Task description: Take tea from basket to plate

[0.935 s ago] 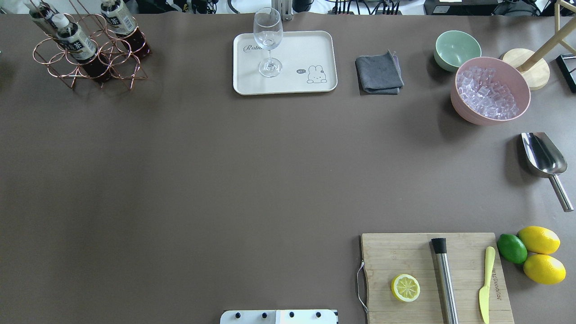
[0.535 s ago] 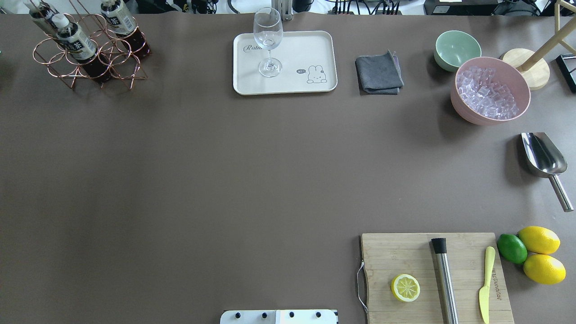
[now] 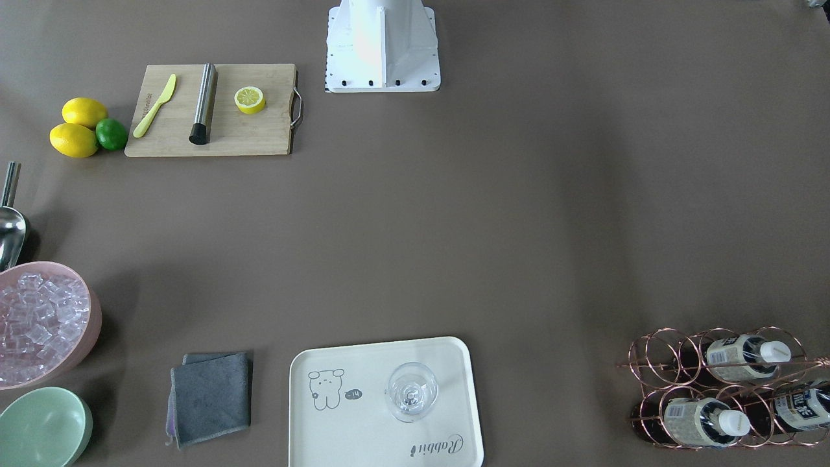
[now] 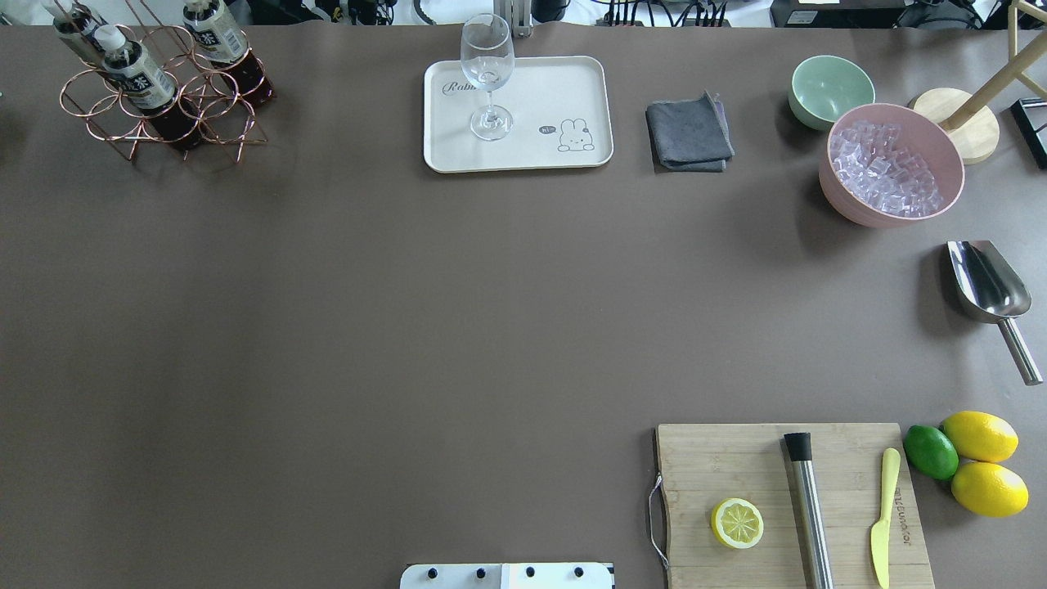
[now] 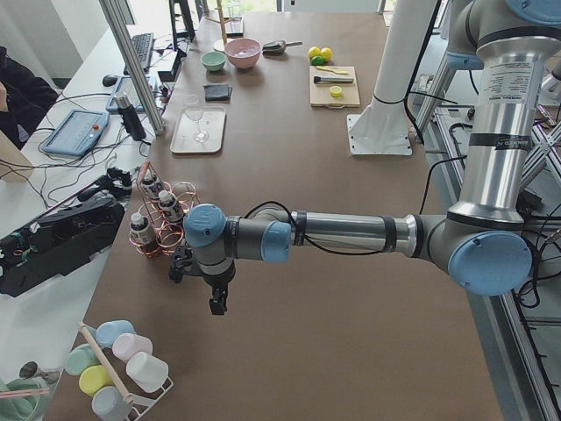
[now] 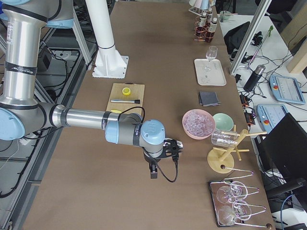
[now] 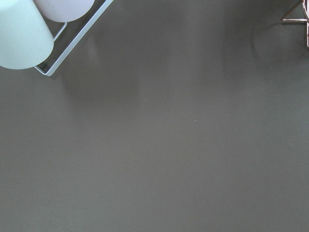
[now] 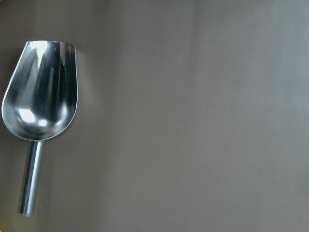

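Note:
Three tea bottles (image 4: pixel 135 78) with white caps stand in the copper wire basket (image 4: pixel 237 131) at the table's far left; it also shows in the front view (image 3: pixel 655 331). The cream plate (image 4: pixel 556 90) with the cartoon and "Rabbit" script lies at the far middle. My left gripper (image 5: pixel 217 303) shows only in the exterior left view, pointing down just beside the basket (image 5: pixel 162 215). My right gripper (image 6: pixel 153 172) shows only in the exterior right view, high over the table short of the pink bowl. I cannot tell whether either is open or shut.
A wine glass (image 4: pixel 488 78) stands on the plate. A grey cloth (image 4: pixel 689 132), green bowl (image 4: pixel 830 88), pink ice bowl (image 4: pixel 891 164) and metal scoop (image 4: pixel 986 282) lie at the right. A cutting board (image 4: pixel 736 466) with a lemon half is near right. A cup rack (image 5: pixel 118 364) stands by the left gripper.

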Robot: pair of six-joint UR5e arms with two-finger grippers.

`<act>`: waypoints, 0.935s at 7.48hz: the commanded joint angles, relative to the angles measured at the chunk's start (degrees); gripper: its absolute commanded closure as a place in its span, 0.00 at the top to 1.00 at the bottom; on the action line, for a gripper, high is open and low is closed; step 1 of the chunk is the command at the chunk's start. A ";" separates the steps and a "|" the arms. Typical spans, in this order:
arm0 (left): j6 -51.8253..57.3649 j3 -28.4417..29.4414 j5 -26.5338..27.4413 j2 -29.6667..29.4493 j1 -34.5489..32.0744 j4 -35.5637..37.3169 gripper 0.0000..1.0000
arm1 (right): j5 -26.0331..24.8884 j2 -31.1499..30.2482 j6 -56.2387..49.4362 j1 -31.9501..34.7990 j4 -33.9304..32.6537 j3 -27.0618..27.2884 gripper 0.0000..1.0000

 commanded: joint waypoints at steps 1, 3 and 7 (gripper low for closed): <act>0.00 0.20 -0.24 -0.07 0.00 -0.09 0.98 | -0.01 0.00 0.00 0.00 0.01 0.19 1.00; -0.09 -0.06 -0.24 -0.07 0.00 -0.01 0.98 | -0.01 0.00 -0.09 0.00 0.01 -0.08 1.00; 0.00 0.47 0.11 -0.16 0.09 -0.18 0.98 | -0.09 0.00 -0.09 0.00 0.01 -0.16 1.00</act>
